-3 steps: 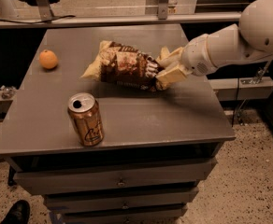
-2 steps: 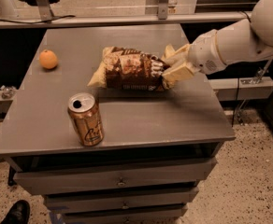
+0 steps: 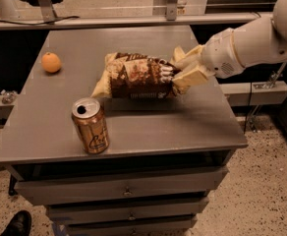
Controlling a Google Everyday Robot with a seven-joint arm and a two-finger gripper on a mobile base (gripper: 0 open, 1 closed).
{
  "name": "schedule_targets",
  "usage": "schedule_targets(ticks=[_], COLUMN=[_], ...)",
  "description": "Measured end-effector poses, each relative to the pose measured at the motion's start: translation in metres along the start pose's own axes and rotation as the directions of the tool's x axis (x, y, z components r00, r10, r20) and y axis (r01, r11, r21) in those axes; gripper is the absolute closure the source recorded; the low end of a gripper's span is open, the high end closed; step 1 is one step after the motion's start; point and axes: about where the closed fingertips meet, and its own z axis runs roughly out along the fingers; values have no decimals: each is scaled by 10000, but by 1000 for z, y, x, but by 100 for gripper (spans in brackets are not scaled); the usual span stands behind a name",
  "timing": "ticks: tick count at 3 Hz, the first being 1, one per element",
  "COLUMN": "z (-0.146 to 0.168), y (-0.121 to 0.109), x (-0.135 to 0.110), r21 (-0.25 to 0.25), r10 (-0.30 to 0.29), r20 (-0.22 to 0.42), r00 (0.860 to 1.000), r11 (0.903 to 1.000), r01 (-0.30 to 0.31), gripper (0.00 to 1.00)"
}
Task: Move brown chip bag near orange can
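The brown chip bag (image 3: pixel 136 76) is dark brown with pale cream ends and is held off the grey table top (image 3: pixel 173 119), casting a shadow below it. My gripper (image 3: pixel 182 69) comes in from the right on a white arm and is shut on the bag's right end, cream fingers (image 3: pixel 188 77) above and below it. The orange can (image 3: pixel 90 126) stands upright near the table's front left, silver top open, a short gap below and left of the bag.
A small round orange fruit (image 3: pixel 51 62) lies at the table's left side. Drawers (image 3: pixel 126 191) sit under the table top. A metal rail (image 3: pixel 133 19) runs behind the table. A dark shoe (image 3: pixel 18 223) is on the floor at the lower left.
The bag, held in my gripper, has been lifted off the table and shifted slightly right and toward the front. The can and the fruit have not moved.
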Motion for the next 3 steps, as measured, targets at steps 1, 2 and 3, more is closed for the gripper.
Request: schedule_targets(ticks=[1, 2, 3], z=[2, 6, 8], y=[13, 26, 36], x=[3, 11, 16], r21=[-266, -581, -817], r10=[76, 182, 277], r20=[2, -61, -97], r00=[10000, 9998, 9996], r11=[9996, 9981, 9963], r01=[-76, -186, -284], gripper=[100, 100, 82])
